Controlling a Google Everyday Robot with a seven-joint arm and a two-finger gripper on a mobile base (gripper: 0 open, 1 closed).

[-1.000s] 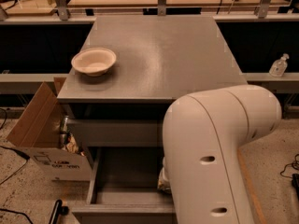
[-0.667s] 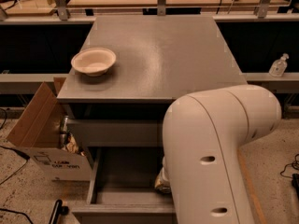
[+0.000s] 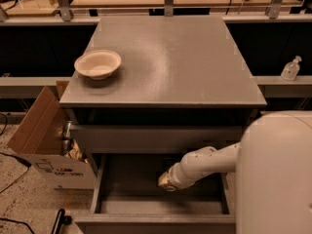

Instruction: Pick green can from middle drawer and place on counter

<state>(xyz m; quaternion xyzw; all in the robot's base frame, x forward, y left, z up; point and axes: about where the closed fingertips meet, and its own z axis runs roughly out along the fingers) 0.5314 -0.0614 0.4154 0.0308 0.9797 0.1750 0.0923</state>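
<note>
The middle drawer (image 3: 99,185) stands pulled open at the bottom of the cabinet, and part of its grey floor shows. My white arm reaches from the right into the drawer. My gripper (image 3: 165,178) is at its end, low over the floor near the dark back middle. The green can is hidden; I see no trace of it in the drawer. The counter (image 3: 170,57) is the broad grey cabinet top above.
A cream bowl (image 3: 97,64) sits on the counter's left side. The closed upper drawer front (image 3: 156,138) is just above my arm. An open cardboard box (image 3: 34,128) stands on the floor at left. A clear pump bottle (image 3: 291,68) stands on a ledge at right.
The bulky arm body has moved to the right of the view. The forearm now stretches left into the open drawer, uncovering more of the drawer and the cabinet front.
</note>
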